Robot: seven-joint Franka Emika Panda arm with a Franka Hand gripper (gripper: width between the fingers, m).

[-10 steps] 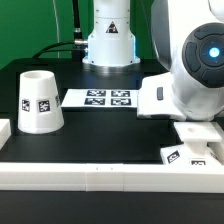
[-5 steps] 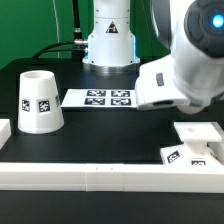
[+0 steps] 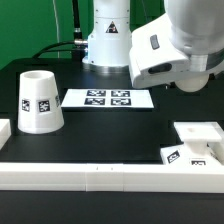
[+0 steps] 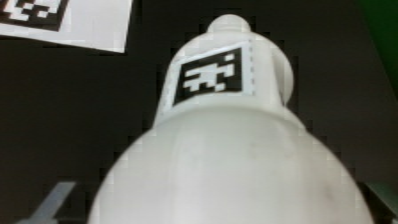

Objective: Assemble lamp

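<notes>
In the wrist view the white bulb, with a square tag on its neck, fills most of the picture and sits between the fingers of my gripper. A grey finger shows at each side. The gripper looks shut on the bulb and holds it above the black table. In the exterior view the arm's white hand hangs high at the right and the bulb shows below it. The tapered shade stands rim down at the left. The low base lies at the front right.
The marker board lies flat in the middle of the table, and its corner shows in the wrist view. A long white rail runs along the front edge. The arm's pedestal stands at the back.
The arm has risen from low over the base at the right to higher up. The shade and base have not moved.
</notes>
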